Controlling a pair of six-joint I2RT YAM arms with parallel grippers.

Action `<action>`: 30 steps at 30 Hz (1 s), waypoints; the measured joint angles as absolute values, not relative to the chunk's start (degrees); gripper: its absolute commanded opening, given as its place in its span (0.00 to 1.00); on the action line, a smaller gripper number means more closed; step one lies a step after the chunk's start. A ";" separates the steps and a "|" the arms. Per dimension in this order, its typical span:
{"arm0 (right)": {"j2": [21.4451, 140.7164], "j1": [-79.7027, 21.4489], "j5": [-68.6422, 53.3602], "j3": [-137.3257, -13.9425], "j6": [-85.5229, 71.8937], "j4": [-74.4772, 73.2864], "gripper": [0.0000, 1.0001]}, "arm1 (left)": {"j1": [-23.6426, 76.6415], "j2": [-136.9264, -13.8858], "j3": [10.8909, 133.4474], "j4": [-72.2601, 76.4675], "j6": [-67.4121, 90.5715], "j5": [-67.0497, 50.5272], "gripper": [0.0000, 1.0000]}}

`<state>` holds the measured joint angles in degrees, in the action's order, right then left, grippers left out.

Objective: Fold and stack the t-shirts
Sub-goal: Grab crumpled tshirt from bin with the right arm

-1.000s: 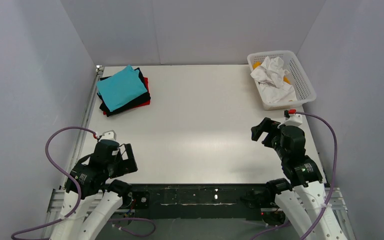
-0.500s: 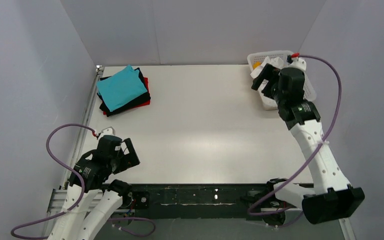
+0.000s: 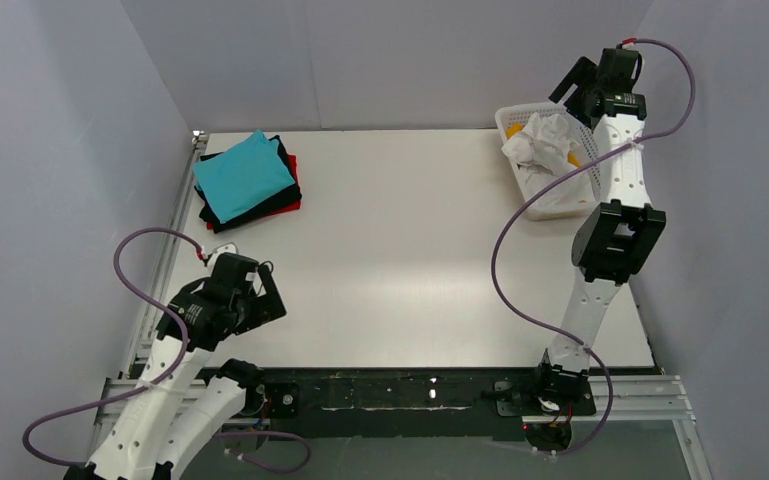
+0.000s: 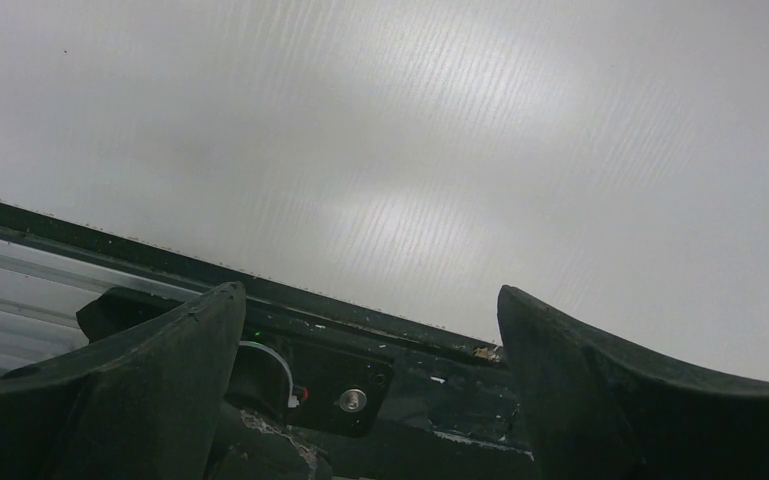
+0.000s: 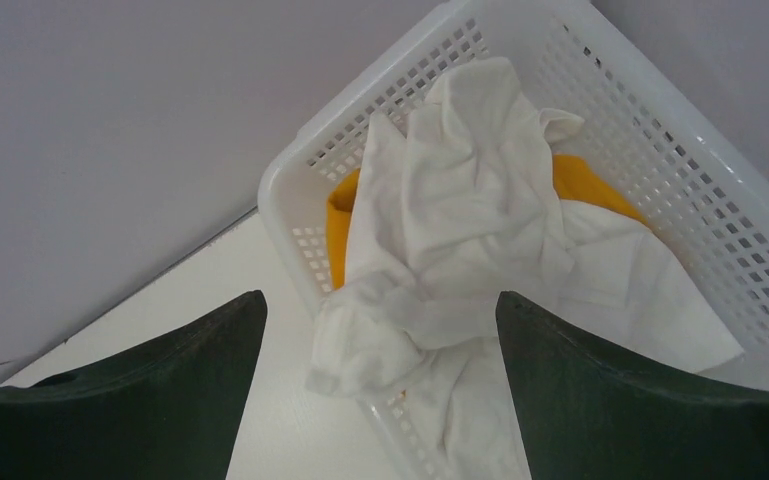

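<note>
A crumpled white t-shirt (image 3: 545, 150) lies in the white lattice basket (image 3: 600, 185) at the back right, over an orange t-shirt (image 3: 572, 158). In the right wrist view the white shirt (image 5: 460, 220) hangs over the basket rim (image 5: 300, 200) and the orange one (image 5: 585, 185) shows beneath. My right gripper (image 3: 572, 85) is open and empty, high above the basket's far end. A folded stack with a teal shirt (image 3: 242, 175) on black (image 3: 260, 210) and red (image 3: 294, 170) ones sits back left. My left gripper (image 3: 260, 300) is open and empty, low at the front left.
Grey walls close in the table on the left, back and right. The table's black front rail (image 4: 380, 330) and an arm base show in the left wrist view. The right arm stretches up along the right side of the table.
My right arm has swung from the front right up and back, and now hangs above the basket. My left gripper has shifted slightly back and to the right.
</note>
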<state>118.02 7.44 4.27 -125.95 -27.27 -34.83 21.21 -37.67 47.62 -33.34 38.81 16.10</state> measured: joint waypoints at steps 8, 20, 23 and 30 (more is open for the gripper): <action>130.61 8.14 -1.48 -128.70 -28.88 -31.64 0.86 | 21.21 -42.98 47.75 -31.29 39.20 16.08 0.98; 132.51 8.03 -9.15 -115.31 -36.18 -23.35 0.37 | 21.21 -43.90 47.77 -31.55 40.71 15.59 0.98; 132.70 8.03 -11.44 -116.22 -37.08 -22.22 0.01 | 21.21 -43.18 47.77 -31.94 41.10 15.57 0.98; 131.28 8.14 -13.69 -115.48 -37.58 -19.20 0.01 | 21.21 -41.74 48.58 -33.32 41.63 15.53 0.98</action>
<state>131.28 8.14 -13.69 -115.48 -37.58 -19.20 21.21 -41.74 48.58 -33.32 41.63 15.53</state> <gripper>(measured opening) 0.091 0.981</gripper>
